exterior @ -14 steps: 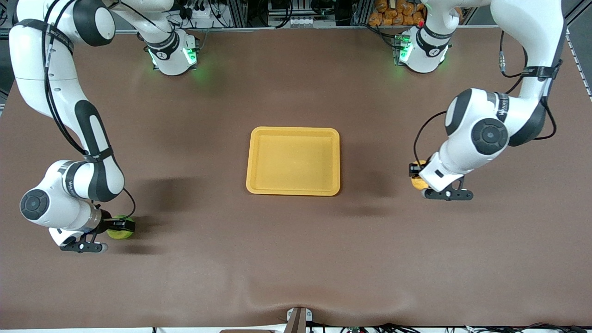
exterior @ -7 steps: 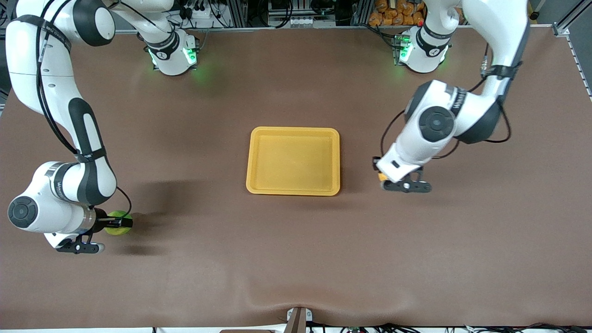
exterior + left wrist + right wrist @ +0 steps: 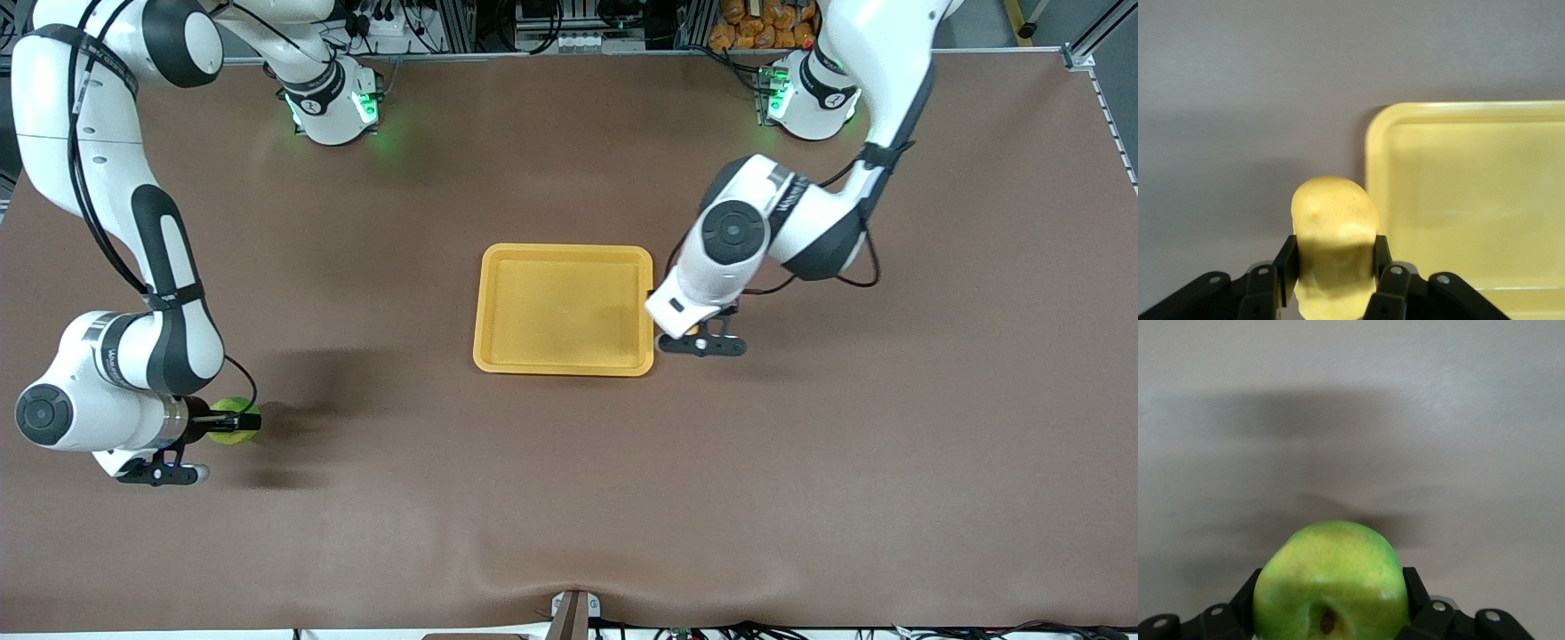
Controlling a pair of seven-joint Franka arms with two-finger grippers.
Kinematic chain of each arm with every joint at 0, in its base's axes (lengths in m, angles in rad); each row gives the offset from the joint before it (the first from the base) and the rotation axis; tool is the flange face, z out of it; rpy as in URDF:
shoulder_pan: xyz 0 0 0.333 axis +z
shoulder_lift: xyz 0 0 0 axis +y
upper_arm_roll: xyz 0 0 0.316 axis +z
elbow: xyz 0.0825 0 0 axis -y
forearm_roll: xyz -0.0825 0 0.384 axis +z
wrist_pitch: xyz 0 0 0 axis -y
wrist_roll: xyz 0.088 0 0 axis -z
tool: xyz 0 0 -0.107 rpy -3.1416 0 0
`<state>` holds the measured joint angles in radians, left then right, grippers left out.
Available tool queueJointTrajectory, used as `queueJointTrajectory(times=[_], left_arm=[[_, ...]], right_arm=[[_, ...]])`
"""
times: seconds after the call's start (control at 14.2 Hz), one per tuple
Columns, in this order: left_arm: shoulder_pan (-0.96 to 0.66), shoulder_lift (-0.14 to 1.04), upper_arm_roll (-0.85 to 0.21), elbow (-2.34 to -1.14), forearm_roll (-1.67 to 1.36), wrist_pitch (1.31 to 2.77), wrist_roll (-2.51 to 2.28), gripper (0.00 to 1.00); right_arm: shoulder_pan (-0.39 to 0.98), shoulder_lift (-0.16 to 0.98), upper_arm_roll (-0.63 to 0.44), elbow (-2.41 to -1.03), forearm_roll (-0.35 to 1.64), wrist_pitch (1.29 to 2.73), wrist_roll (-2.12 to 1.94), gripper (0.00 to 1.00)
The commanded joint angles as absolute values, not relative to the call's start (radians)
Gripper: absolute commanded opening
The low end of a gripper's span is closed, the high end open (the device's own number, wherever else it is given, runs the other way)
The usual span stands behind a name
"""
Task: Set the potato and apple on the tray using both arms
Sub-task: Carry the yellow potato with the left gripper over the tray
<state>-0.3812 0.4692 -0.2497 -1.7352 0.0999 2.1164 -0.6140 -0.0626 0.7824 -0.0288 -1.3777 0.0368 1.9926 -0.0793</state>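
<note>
Yellow potato (image 3: 1335, 230) held aloft beside the empty orange tray (image 3: 486, 293); green apple (image 3: 1331, 580) gripped above bare table.

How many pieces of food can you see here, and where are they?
2. The oblong yellow potato is gripped by the left gripper, just beside the shallow yellow-orange tray. The round green apple is gripped by the right gripper, toward the right arm's end of the table.

Brown table (image 3: 569, 498) with yellow-orange tray (image 3: 564, 363) mid-surface
</note>
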Motion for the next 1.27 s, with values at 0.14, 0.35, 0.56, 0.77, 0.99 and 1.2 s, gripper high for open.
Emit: queueJointTrajectory(times=[0.14,0.35,0.56,0.77,0.99,1.2], left_arm=[[-0.478,0.577,-0.242,-1.629,0.124,2.092,-0.712,0.07],[-0.512,0.594,-0.239,-1.637,0.159,2.095,-0.716,0.08],[-0.528,0.624,-0.239,-1.637,0.195,2.095,-0.756,0.08],[-0.544,0.65,-0.239,-1.632,0.219,2.103,-0.804,0.09],[-0.551,0.67,-0.239,-1.629,0.219,2.105,-0.819,0.13],[-0.554,0.676,-0.239,-1.629,0.219,2.105,-0.827,0.5]], right_arm=[[-0.029,0.73,-0.032,-1.335,0.035,1.835,-0.051,0.0],[-0.029,0.674,-0.025,-1.335,0.049,1.744,-0.049,0.0],[-0.02,0.591,-0.008,-1.338,0.051,1.675,-0.051,0.0],[-0.008,0.54,-0.008,-1.338,0.072,1.594,-0.048,0.0],[0.029,0.493,-0.009,-1.342,0.075,1.53,-0.045,0.0],[0.044,0.469,-0.008,-1.347,0.09,1.491,-0.002,0.0]])
